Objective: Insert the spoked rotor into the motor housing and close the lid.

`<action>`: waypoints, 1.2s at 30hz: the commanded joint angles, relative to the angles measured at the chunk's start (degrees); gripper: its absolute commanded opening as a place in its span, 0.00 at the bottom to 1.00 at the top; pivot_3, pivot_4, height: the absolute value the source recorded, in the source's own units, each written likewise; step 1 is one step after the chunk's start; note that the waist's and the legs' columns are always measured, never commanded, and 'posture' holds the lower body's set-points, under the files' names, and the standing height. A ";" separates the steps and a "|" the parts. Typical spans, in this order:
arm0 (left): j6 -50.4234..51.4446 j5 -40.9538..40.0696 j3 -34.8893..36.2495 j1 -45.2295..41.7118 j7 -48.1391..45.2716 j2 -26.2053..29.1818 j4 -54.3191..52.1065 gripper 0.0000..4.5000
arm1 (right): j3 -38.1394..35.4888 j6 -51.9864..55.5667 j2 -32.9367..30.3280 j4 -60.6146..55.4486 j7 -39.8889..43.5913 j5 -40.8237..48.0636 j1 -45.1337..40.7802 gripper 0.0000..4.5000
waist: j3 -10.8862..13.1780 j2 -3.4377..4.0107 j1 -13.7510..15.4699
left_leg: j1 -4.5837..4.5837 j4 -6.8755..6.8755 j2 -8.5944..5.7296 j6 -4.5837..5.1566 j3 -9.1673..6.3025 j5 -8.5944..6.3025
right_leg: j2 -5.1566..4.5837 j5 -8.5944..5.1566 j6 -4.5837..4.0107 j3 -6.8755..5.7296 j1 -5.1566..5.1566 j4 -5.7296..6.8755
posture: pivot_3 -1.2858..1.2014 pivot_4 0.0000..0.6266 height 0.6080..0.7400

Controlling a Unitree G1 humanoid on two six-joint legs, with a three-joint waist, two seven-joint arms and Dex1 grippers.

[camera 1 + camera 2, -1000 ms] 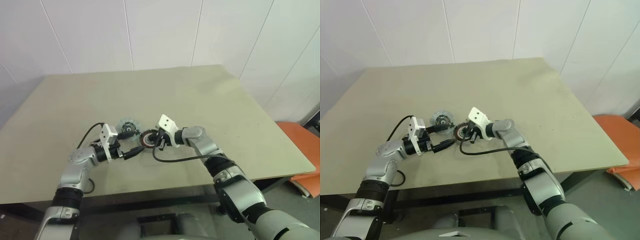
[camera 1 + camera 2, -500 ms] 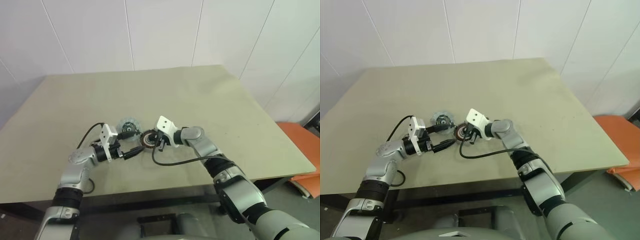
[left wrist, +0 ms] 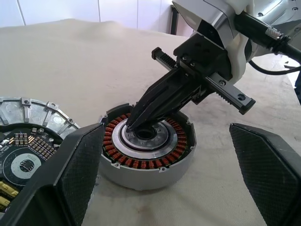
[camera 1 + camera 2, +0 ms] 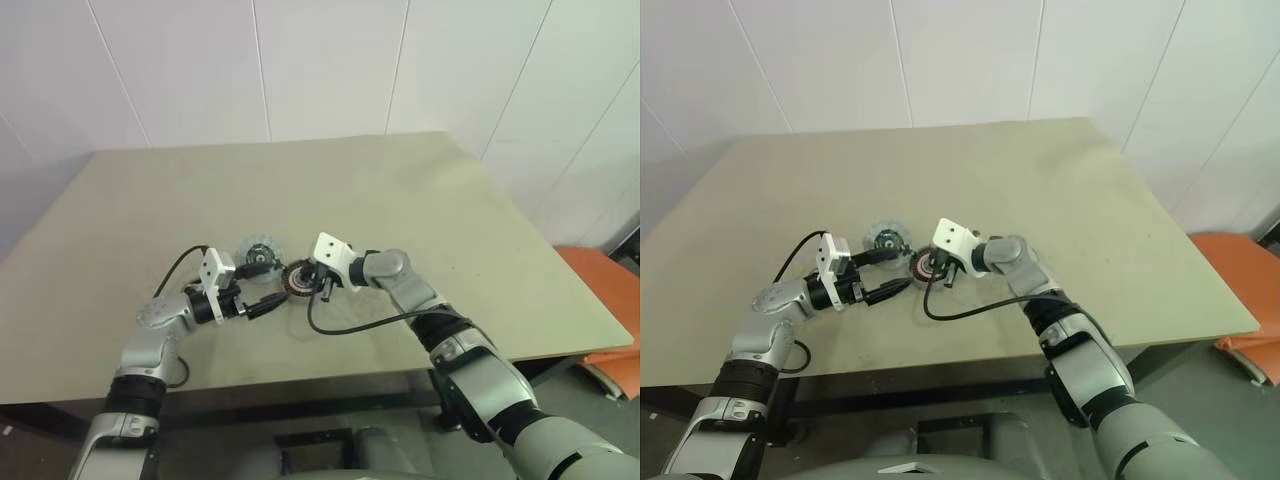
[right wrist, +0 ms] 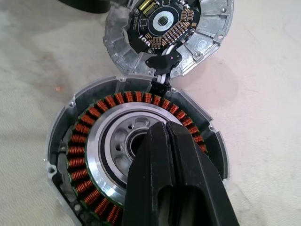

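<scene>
The motor housing [image 5: 94, 117], a ring of copper windings in a grey shell, lies flat on the table [image 4: 420, 200]. Right beside it, joined by short wires, lies the lid, a silvery disc with a black centre board. My right gripper [image 3: 134, 125] is shut, and its joined tips rest at the housing's centre hole. My left gripper [image 4: 270, 284] hangs level and open just short of the housing, and its wide black fingers [image 3: 70, 174] frame the housing without touching it. In the head views the housing [image 4: 293, 282] sits between both grippers, with the lid [image 4: 257, 250] behind it.
Black cables [image 4: 350, 322] loop from both wrists over the table's near part. An orange object [image 4: 600, 290] stands on the floor past the table's right edge. White wall panels stand behind the table.
My right gripper has rolled a little at the wrist while its tips stay at the housing's centre. The left gripper has kept still and open.
</scene>
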 commanded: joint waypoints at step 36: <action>8.29 -9.18 5.47 3.06 0.81 1.26 -10.04 1.00 | -7.44 14.60 0.67 -13.82 9.95 14.33 -1.88 0.01 | 0.08 0.09 -0.10 | -0.35 -0.27 0.07 0.00 -0.03 -0.01 | -0.03 0.19 0.05 -0.06 -0.34 -0.28 | 0.52 0.00 1.00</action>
